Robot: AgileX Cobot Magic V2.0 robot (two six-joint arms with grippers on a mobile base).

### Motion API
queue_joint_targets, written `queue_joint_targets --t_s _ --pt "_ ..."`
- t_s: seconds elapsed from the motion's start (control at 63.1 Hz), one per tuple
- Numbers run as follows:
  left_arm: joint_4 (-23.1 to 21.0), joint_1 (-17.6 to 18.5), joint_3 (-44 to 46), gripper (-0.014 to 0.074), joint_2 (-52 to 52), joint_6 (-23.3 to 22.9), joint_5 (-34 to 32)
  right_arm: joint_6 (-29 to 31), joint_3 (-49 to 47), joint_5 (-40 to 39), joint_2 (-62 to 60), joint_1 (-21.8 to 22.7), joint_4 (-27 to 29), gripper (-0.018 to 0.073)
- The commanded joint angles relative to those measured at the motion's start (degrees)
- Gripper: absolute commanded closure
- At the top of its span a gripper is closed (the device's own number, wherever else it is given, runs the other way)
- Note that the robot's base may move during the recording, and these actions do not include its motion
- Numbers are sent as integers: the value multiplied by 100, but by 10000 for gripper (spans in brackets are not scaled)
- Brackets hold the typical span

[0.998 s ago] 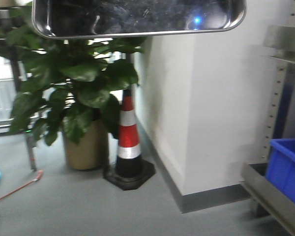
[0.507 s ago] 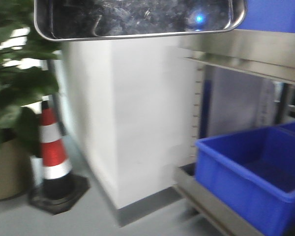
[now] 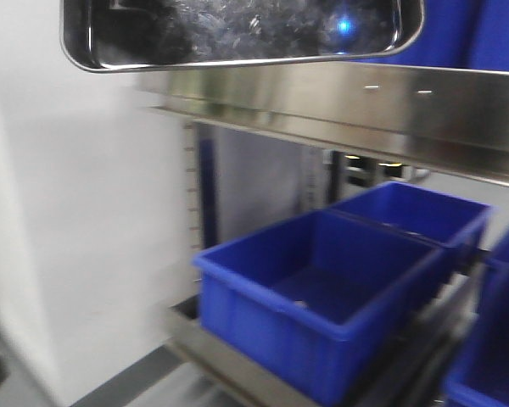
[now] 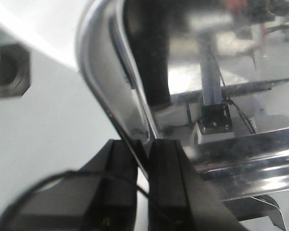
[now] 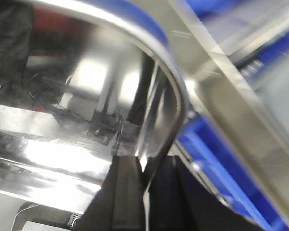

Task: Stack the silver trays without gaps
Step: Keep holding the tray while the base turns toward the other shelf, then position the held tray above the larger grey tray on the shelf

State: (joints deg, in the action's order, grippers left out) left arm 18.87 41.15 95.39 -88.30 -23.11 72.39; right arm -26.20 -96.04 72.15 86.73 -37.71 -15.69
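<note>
- Standing pale and plain down the left of the front view, the wall (image 3: 59, 237) takes up the most room; it is blurred.
- Next is a brushed steel shelf (image 3: 365, 106), running across the upper part of that view and sloping down to the right. It passes just below and behind the tray.
- Under it, two blue bins sit on a lower shelf (image 3: 208, 356): the near bin (image 3: 314, 297) in front and the far bin (image 3: 416, 212) behind it to the right, close together. More blue shows at the right edge and above the steel shelf.
- The tray (image 3: 237, 34) hangs in the air along the top of the front view, long side across, its shiny scuffed bottom facing the camera with a bright blue glint on it. It touches neither shelf nor bins that I can see. Near its left end the rim line looks doubled, but I cannot tell whether one tray or several nested ones are held.
- The left fingers (image 4: 169, 183) are clenched on the tray's thin rim beside a rounded corner, one black finger on each side of the metal.
- The right fingers (image 5: 125, 192) grasp the rim the same way near another rounded corner, with the blue bins blurred beyond.
</note>
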Motion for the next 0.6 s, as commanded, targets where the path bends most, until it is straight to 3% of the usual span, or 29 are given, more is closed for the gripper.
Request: queue_joint_targets --t_s 0.0,0.586 --pt "-162 112 159 645 163 208 179 100 -195 167 -229 -65 105 503" --pt "-162 112 159 645 154 208 179 100 -195 167 -229 -65 105 503"
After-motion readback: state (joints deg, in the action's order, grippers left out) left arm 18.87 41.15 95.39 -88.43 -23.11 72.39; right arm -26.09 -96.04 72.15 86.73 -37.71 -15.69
